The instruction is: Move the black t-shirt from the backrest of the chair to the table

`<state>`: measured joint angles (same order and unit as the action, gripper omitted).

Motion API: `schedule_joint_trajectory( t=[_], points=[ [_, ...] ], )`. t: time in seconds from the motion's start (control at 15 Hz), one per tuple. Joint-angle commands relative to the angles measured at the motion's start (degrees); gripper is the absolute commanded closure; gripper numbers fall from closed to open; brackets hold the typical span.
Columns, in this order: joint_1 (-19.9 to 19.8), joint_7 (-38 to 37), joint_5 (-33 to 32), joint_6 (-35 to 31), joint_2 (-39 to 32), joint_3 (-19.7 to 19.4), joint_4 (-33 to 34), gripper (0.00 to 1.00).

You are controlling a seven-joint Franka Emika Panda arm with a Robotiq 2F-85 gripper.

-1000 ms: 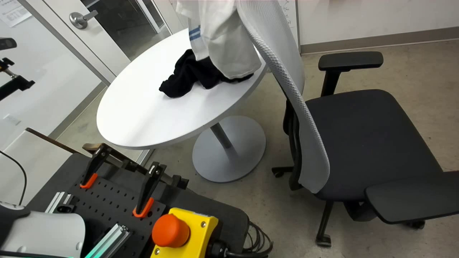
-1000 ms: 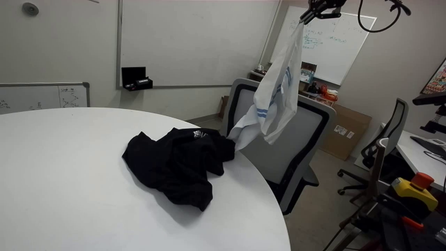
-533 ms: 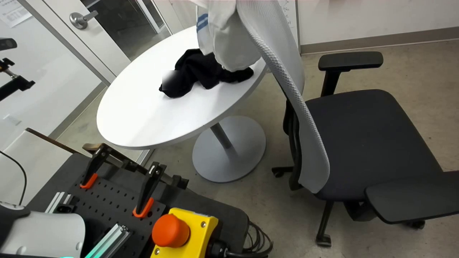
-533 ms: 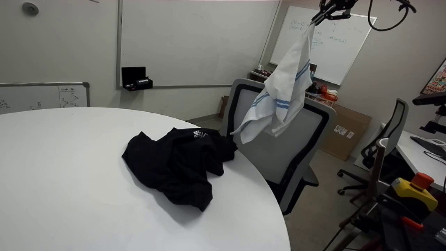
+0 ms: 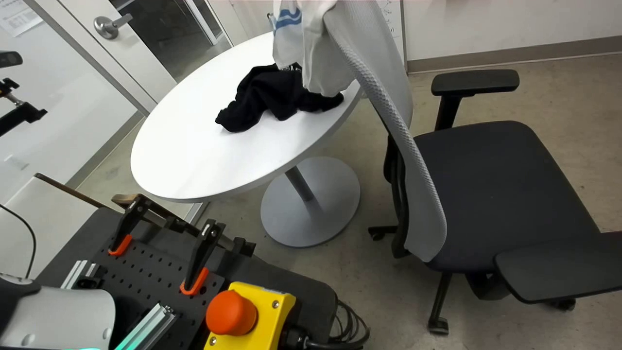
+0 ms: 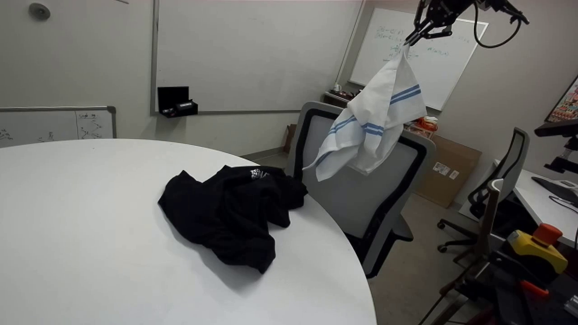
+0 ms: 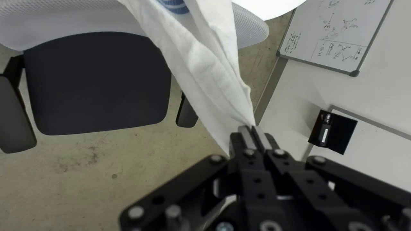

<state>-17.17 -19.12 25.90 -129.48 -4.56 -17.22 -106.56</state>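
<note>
The black t-shirt [image 6: 226,212] lies crumpled on the white table [image 6: 99,234], near the rim on the chair's side; both exterior views show it there. Beside the table stands the chair [image 5: 500,194], its grey backrest [image 6: 347,203] facing the tabletop. Up above that backrest, my gripper [image 6: 408,41] is shut on one corner of a white cloth [image 6: 375,117] with blue stripes. In the wrist view the gripper [image 7: 251,128] pinches the cloth [image 7: 205,70] between its fingertips. The cloth's lower end hangs in front of the backrest; whether they touch I cannot tell.
Black armrests [image 5: 475,82] stick out from the chair. A dark robot stand with clamps [image 5: 199,257] and a yellow box with a red button [image 5: 252,316] are close to the table. A whiteboard [image 6: 253,54] hangs on the wall behind.
Holding the cloth, the gripper has shifted away from the table. The cloth's lower end has come off the t-shirt's edge and swung toward the backrest. The t-shirt is almost unmoved.
</note>
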Motion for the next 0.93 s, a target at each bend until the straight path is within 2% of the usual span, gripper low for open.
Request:
schedule_joint_trajectory(
  t=[0.0, 0.07, 0.2, 0.73, 0.87],
  points=[
    [-1.0, -3.4, -1.0, 3.6, -7.8, -0.3, 8.4, 0.99],
    [-1.3, -4.2, -1.0, 4.0, -9.2, -0.3, 9.5, 0.72],
    [-1.6, -6.0, -1.4, 4.2, -12.5, -0.1, 12.3, 0.64],
    [-2.1, -9.5, -2.8, 8.8, -21.3, 0.7, 21.5, 0.05],
    [-2.0, -9.3, -3.2, 9.8, -22.1, 1.1, 22.8, 0.0]
  ],
)
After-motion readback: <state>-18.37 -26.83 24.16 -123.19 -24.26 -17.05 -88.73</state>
